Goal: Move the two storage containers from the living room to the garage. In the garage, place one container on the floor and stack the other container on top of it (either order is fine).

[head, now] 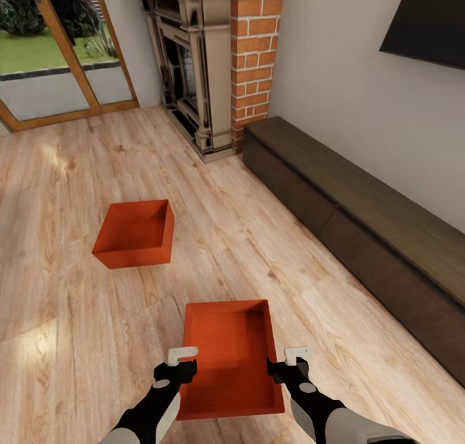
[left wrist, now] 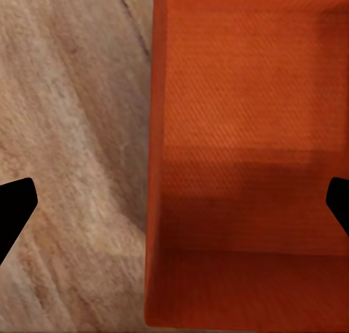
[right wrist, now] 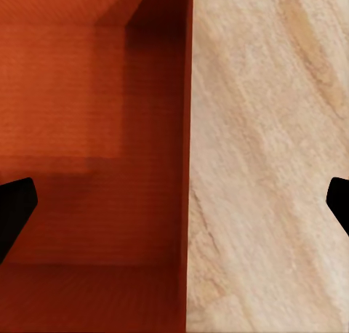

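- The near storage container (head: 231, 360) sits on the light wood floor (head: 336, 282), in front of the brick fireplace (head: 213, 63) and well away from it.
- The other storage container (head: 135, 232) lies between the near one and the fireplace, off toward the glass doors (head: 58, 56).
- The left gripper (head: 183, 360) is spread wide, one finger on each side of the near box's left wall. It holds nothing.
- The right gripper (head: 289, 361) is spread wide over the right wall the same way.
- I think the step is grabbing the box. Lower both hands evenly, pinch each thin wall at once, then lift it level so it does not tip.
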You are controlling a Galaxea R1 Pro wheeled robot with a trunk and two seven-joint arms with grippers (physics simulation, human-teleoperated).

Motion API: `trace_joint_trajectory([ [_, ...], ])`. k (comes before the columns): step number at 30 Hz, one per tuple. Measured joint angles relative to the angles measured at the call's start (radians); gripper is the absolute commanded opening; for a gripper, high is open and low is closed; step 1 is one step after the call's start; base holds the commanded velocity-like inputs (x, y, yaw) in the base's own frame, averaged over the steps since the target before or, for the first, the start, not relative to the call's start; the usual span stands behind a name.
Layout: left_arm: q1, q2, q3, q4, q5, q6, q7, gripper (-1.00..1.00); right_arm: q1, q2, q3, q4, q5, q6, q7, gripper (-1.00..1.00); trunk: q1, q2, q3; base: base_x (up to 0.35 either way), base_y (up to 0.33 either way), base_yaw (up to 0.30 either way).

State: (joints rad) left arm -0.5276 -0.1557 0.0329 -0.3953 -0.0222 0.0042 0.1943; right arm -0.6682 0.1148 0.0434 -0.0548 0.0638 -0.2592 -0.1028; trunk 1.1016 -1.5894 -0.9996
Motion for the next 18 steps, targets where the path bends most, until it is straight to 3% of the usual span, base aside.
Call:
trace_joint_trajectory([
  [8,0.000,0.000,0.001,-0.001,0.000,0.000,0.001,1.00,0.000,0.000,0.000,0.000,0.000,0.000,0.000,1.00,0.031,-0.056,-0.025,0.000,0.000,0.000],
  [18,0.000,0.001,-0.001,-0.002,0.001,-0.001,0.073,1.00,0.000,0.000,0.000,0.000,0.000,0.001,0.000,1.00,0.069,-0.126,-0.056,0.000,0.000,0.000],
])
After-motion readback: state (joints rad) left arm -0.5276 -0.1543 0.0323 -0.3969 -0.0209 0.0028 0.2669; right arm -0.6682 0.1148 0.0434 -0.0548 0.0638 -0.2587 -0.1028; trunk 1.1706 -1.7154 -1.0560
